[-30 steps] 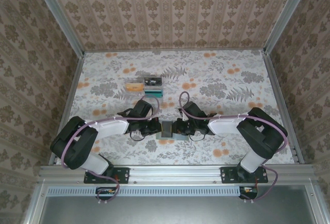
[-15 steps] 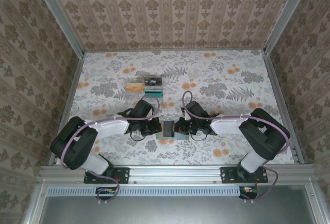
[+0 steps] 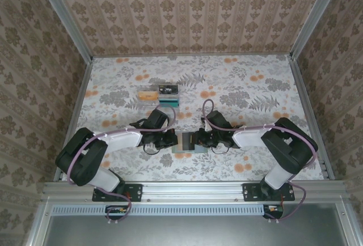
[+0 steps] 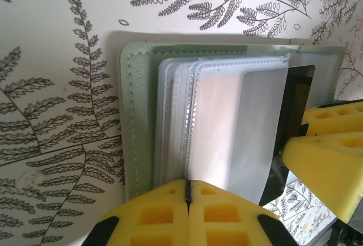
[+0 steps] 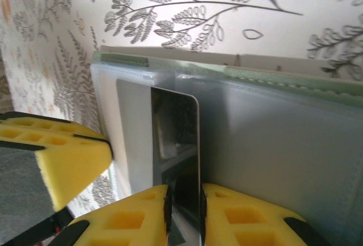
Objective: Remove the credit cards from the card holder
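Two claws meet over the open card holder (image 3: 185, 144) at the near middle of the floral surface (image 3: 249, 87); a clear tray (image 3: 160, 95) with small items sits well apart behind them. One card (image 5: 178, 161) is visible, its dark, glossy face partly out of a clear sleeve. Left claw (image 4: 188, 192) is fully closed, pads together at the holder's near edge. Right claw (image 5: 184, 198) stands slightly parted around that card's edge.

So the right pincer (image 5: 184, 215) has its yellow pads parted at a dark, shiny card (image 5: 177, 144) that's sticking partway out of a clear sleeve in the green card holder (image 5: 272, 81), lying open on the leafy-patterned bench (image 5: 227, 8). Another yellow pad (image 5: 68, 164) sits at left.
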